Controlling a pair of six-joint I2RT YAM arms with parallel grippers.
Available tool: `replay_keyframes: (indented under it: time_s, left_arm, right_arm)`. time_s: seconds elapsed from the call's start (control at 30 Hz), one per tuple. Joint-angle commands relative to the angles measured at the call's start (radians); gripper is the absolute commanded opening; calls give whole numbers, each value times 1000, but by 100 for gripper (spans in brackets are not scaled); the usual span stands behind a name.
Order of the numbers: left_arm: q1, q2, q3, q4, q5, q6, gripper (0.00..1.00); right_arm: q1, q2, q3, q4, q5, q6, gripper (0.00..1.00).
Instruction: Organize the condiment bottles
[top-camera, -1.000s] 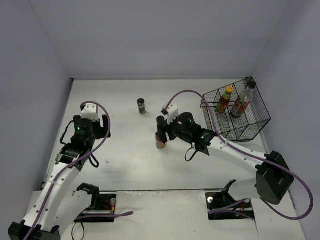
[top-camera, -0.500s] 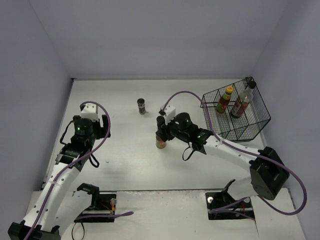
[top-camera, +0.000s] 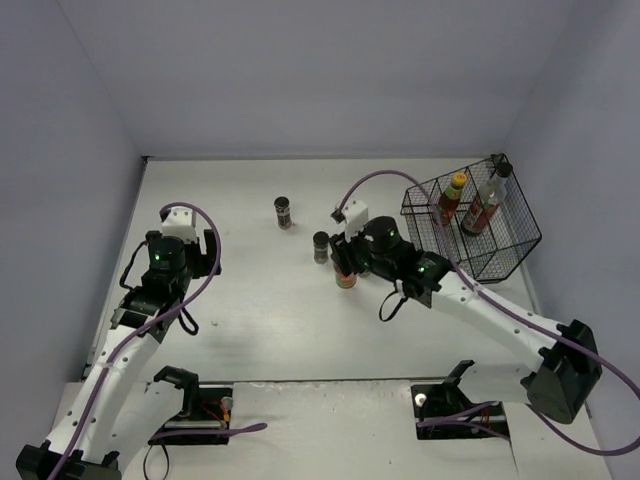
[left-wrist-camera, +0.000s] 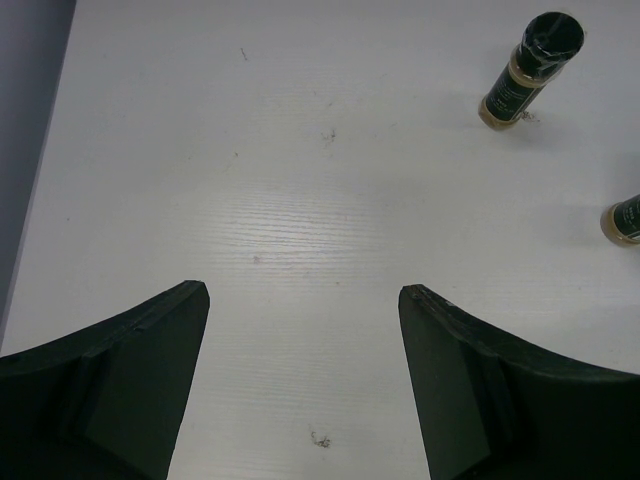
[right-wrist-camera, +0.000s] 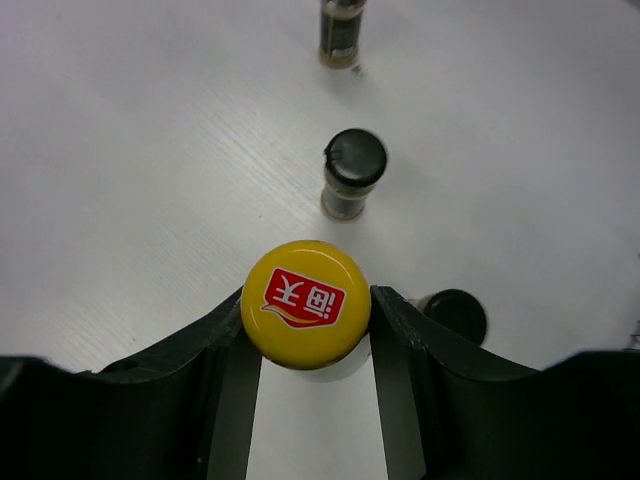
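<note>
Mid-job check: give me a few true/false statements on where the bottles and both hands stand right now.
1. The right hand is shut on a reddish-brown sauce bottle with a yellow cap. True.
2. The left hand holds a spice jar. False: it is open and empty.
3. The black wire basket holds two bottles. True: a second yellow-capped sauce bottle and a tall clear glass bottle with a red label.
4. The spice jars are in the basket. False: the three short dark spice jars with black lids are out on the white table.
</note>
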Motion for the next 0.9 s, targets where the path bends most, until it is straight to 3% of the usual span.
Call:
replay_keyframes:
  time_s: [0.0,0.33,0.5,0.87]
  left_arm:
    - [-5,-6,18,50,-7,11,77]
    - [-5,-5,18,51,-5,11,77]
    - [-5,-6,18,51,-4,10,77]
    - [-5,-6,20,50,2,10,77]
  right_arm:
    - [-36,-120,192,70,166,-54,0]
    - [-310,-177,318,0,341,-94,0]
    - [-513,-159,317,26,259,-62,0]
    - [-669,-139,259,85,223,-25,0]
